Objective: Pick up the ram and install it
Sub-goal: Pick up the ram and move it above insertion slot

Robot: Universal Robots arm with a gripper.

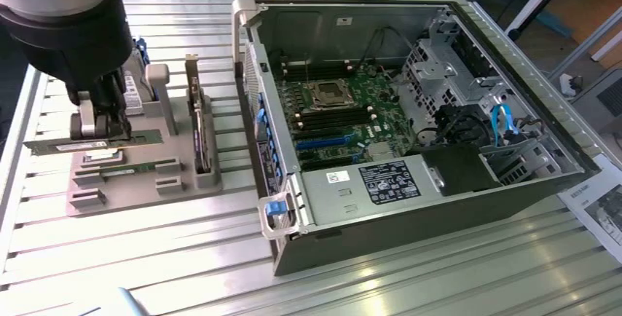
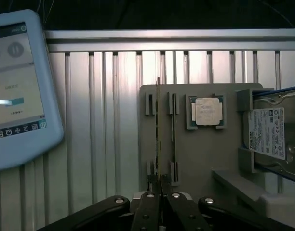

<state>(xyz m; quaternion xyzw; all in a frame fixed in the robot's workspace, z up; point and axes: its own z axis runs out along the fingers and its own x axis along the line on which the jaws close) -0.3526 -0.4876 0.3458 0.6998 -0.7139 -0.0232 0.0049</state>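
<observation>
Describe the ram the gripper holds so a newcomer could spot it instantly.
On the exterior view's left of the open computer case sits a grey tray. Over it the gripper pinches the ram: a long, thin green stick, raised, unlike its twin slotted in the tray.

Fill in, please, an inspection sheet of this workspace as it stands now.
Surface: slatted silver aluminium table carrying a grey plastic holder tray and an open dark computer case.
Job's things: long green ram stick, gripped at the tray; green motherboard inside the case.
Clutter: second green stick, square silver processor, hard drive and upright dark expansion card on the tray.
Pincer: shut on the ram stick.
Cables: blue cable inside the case.
Surroundings: light-blue tablet with lit screen; printed sheet at the exterior view's right.
</observation>
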